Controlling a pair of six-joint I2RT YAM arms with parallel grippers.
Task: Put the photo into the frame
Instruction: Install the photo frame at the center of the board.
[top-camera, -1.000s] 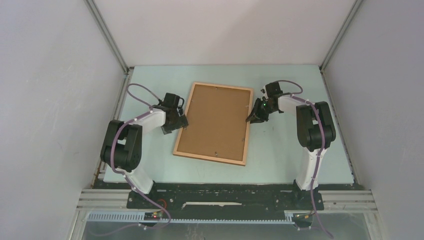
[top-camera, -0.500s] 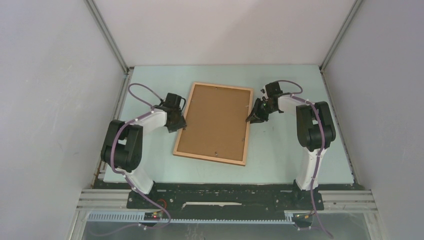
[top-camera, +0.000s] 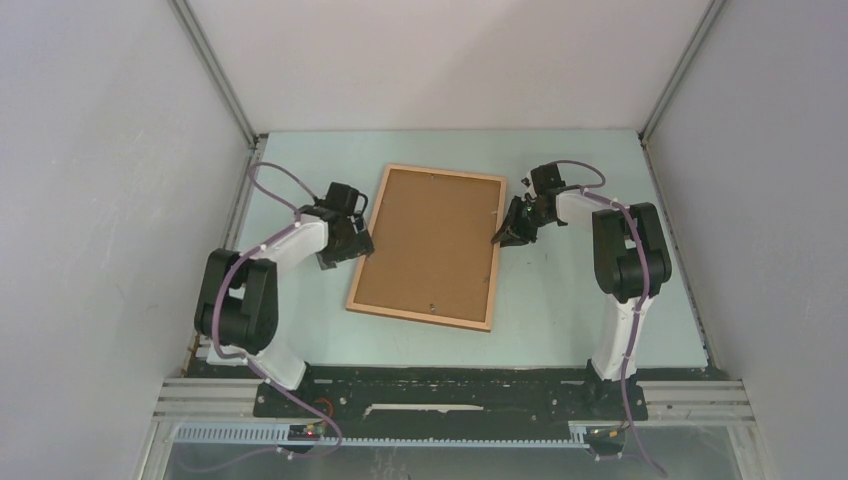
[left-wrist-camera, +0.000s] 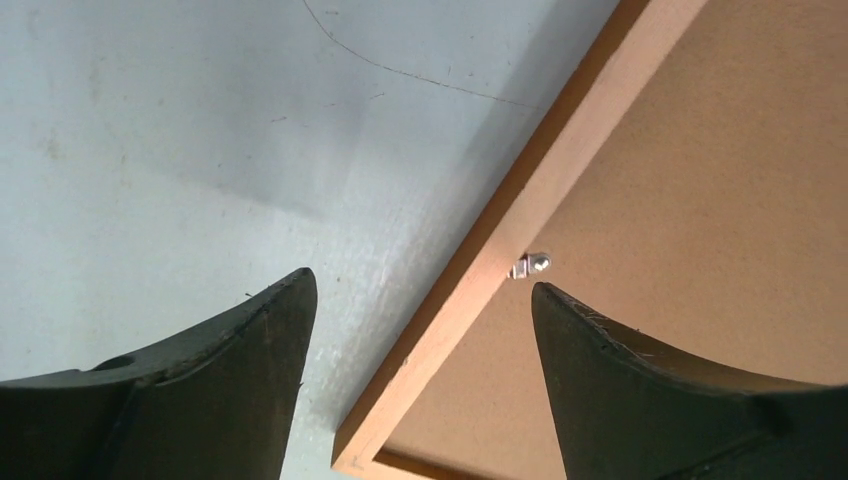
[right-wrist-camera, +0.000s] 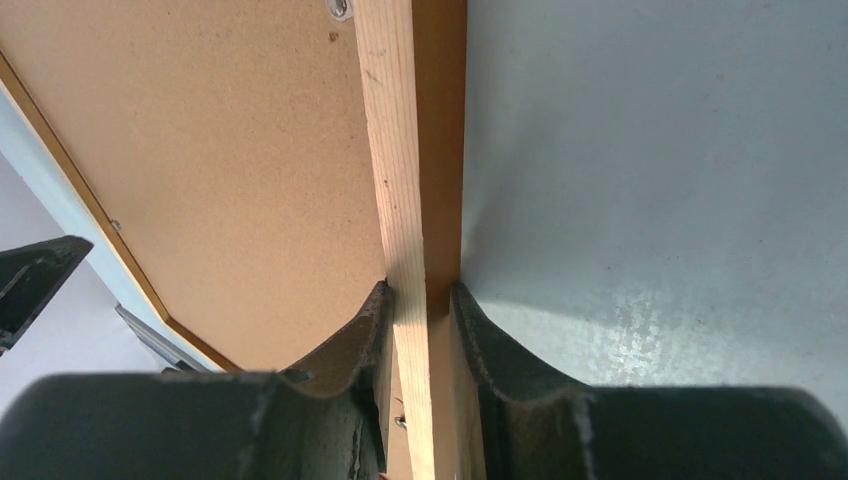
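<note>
You have a pale blue-green table between plain grey walls. Your left gripper hangs, jaws apart, over the frame edge; your right gripper is clamped on its rail.

Pretty clearly a robotics lab test cell, not anyone's home or shop. A left arm and a right arm are bolted to a black base plate at the near edge of a pale green surface. Blank grey-white walls box it in on three sides, with aluminium posts in the corners. Purple cables run along the arms. Up front there's a slotted cable duct and extrusion rails. The frame lies back-up on the surface.
</note>
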